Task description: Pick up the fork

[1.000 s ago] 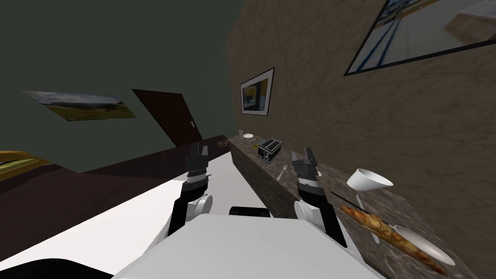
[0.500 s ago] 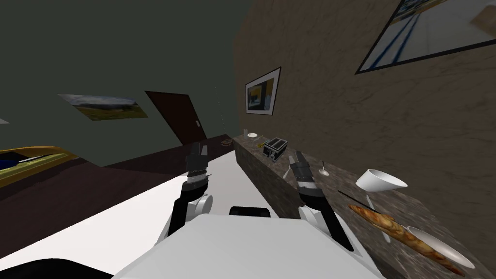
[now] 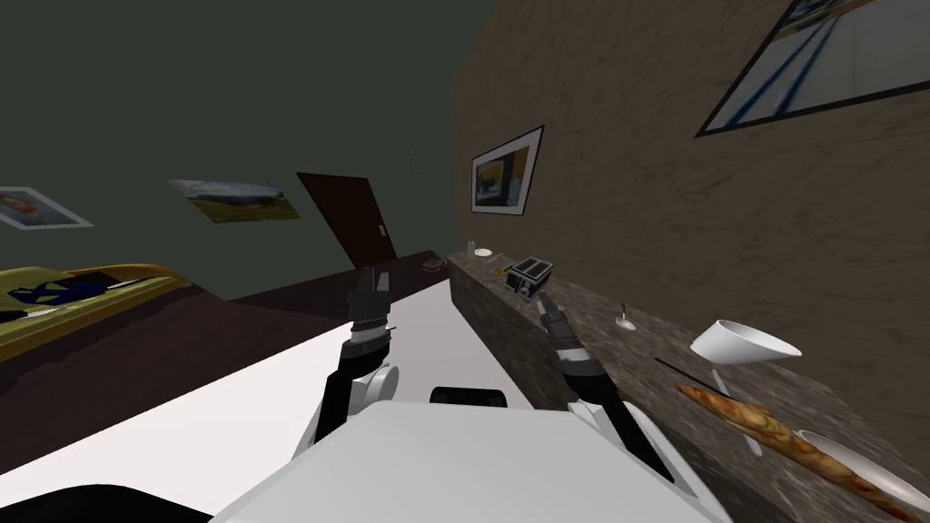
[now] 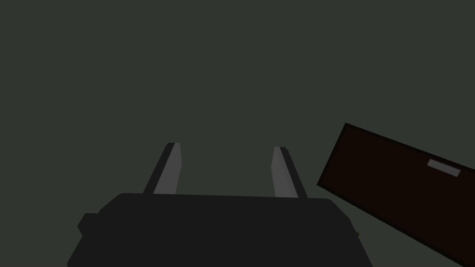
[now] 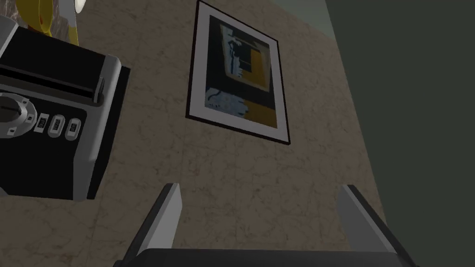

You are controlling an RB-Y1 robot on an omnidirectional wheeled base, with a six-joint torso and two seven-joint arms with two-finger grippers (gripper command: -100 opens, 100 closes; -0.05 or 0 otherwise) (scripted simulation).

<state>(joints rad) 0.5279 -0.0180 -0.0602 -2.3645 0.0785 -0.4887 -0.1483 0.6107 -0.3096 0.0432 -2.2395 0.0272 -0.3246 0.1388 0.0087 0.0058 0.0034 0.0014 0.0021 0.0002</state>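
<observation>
My right gripper [image 3: 543, 300] hangs over the near edge of the dark stone counter [image 3: 495, 313], just short of the black toaster [image 3: 529, 272]. In the right wrist view its fingers [image 5: 163, 215] stand wide apart with nothing between them, pointing at the wall beside the toaster [image 5: 51, 116]. The right hand and forearm cover the strip of counter in front of the toaster, and the fork is hidden. My left gripper [image 3: 368, 277] is raised over the floor, away from the counter; the left gripper [image 4: 225, 147] is open and empty.
Along the counter lie a small spoon-like utensil [image 3: 624, 320], a tipped white bowl [image 3: 745, 343] and a long baguette [image 3: 781, 436]. At its far end are a plate [image 3: 484, 252] and a cup [image 3: 470, 247]. A brown door [image 3: 350, 218] stands ahead.
My view has swung, sliding the counter's things rightward. The right gripper moved toward the counter's edge and the toaster, now covering the fork that lay beside it. The left arm kept still.
</observation>
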